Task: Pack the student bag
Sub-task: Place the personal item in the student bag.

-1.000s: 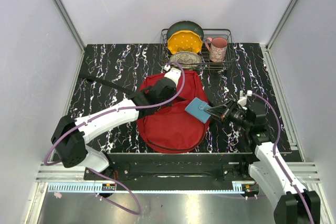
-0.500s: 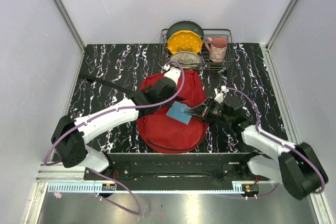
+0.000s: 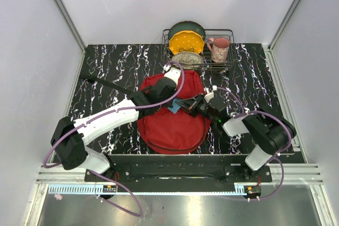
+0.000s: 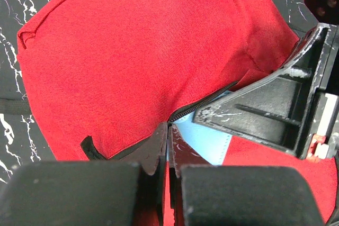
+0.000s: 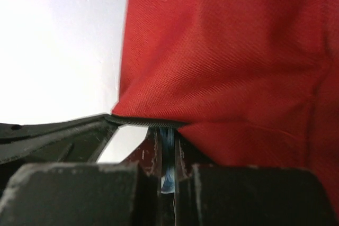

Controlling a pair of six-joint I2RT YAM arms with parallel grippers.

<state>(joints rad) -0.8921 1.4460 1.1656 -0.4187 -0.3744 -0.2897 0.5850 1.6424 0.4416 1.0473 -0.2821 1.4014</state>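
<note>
The student bag [image 3: 172, 123] is seen lying in the middle of the table [image 3: 106, 72]. The left tool [image 4: 167, 149] is pressed together on the fabric edge beside the zipper, so the mouth is held lifted. A flat blue item [image 4: 204, 142] is pinched in the right tool [image 3: 186, 105]. A second ago it was held out over the bag's right edge. Now it has been carried to the mouth and is partly tucked under the red flap. The insertion is judged to be under way but unfinished, so a release here would seem premature.
</note>
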